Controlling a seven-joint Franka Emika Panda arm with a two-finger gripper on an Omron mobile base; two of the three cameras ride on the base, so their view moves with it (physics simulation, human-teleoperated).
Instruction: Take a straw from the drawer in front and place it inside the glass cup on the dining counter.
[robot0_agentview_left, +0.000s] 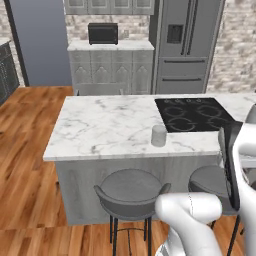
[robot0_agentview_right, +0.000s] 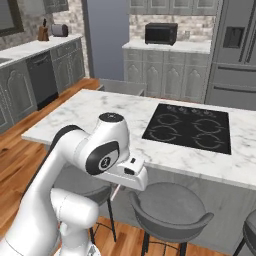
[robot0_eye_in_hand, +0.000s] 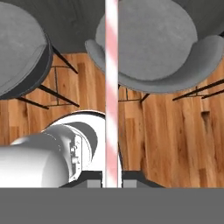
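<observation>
Hand view has the gripper (robot0_eye_in_hand: 112, 183) clamped on the straw (robot0_eye_in_hand: 111, 87), which runs straight out between the fingertips over two grey stools (robot0_eye_in_hand: 162, 48), nearly level, not yet ready to be lowered endwise. Its target, the glass cup (robot0_agentview_left: 159, 135), waits near the dining counter (robot0_agentview_left: 100, 125) edge, beside the cooktop (robot0_agentview_left: 192, 114).

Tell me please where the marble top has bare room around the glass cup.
On the dining counter, marble lies bare left of and behind the glass cup. Its right is tighter: the black cooktop begins just behind-right. Gripper holds the straw over the stools.
</observation>
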